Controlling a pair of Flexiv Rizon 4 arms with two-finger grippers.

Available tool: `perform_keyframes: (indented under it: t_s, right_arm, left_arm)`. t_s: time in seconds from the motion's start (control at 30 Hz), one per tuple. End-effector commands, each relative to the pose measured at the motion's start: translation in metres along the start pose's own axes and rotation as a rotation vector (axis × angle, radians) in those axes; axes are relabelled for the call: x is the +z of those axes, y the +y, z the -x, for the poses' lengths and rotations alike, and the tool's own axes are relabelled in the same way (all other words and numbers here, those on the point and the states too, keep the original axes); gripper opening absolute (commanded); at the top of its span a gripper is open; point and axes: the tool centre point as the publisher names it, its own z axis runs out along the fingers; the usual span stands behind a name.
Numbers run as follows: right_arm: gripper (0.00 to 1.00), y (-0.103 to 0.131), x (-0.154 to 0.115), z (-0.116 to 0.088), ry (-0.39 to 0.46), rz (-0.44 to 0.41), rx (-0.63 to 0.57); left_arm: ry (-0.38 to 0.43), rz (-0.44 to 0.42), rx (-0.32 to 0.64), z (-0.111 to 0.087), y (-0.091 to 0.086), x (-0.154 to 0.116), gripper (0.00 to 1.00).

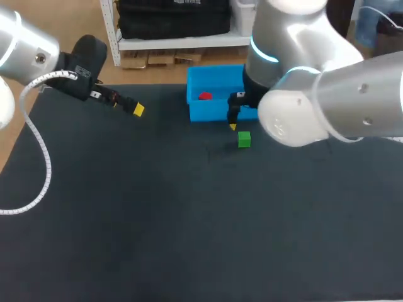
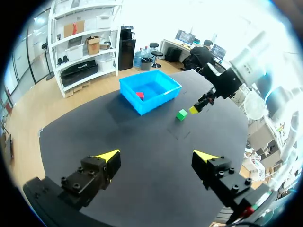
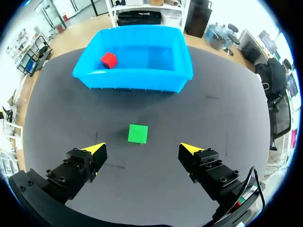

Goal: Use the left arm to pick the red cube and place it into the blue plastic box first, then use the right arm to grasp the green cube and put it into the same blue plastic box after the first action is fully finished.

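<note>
The red cube (image 3: 109, 60) lies inside the blue plastic box (image 3: 137, 78), near one corner of its floor. In the head view the box (image 1: 217, 107) stands at the far side of the dark worktop (image 1: 157, 220), and the red cube (image 1: 204, 96) shows in its left part.

The green cube (image 1: 244, 139) sits on the worktop just in front of the box, touching nothing else. The right gripper (image 1: 233, 126) hangs above the worktop in front of the box, close to the green cube. In the right wrist view its fingers (image 3: 97, 150) are spread wide with nothing between them, and the green cube (image 3: 138, 133) lies just ahead of the gap, clear of both yellow tips.

The left gripper (image 1: 137, 110) is held above the worktop, well apart from the box on its left side. In the left wrist view its fingers (image 2: 110, 157) are spread and hold nothing. That view also shows the box (image 2: 149, 101) with the red cube (image 2: 140, 95) in it. The green cube (image 2: 182, 114) lies lower than the yellow tips of the right gripper (image 2: 194, 109).
</note>
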Motion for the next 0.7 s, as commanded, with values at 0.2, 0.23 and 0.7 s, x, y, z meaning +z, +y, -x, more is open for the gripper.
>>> perform_keyframes:
  t_s: [0.2, 0.23, 0.7]
  right_arm:
    - [1.00, -0.002, 0.030, 0.005, 0.014, -0.018, -0.003]
    - [1.00, -0.002, 0.030, 0.005, 0.014, -0.019, -0.004]
    - [1.00, -0.003, 0.052, 0.009, 0.001, -0.018, -0.027]
  left_arm:
    - [-0.006, -0.005, 0.003, -0.001, 0.001, 0.000, 1.00]
    - [-0.006, -0.005, 0.003, -0.001, 0.001, 0.000, 1.00]
    - [-0.006, -0.005, 0.003, -0.001, 0.001, 0.000, 1.00]
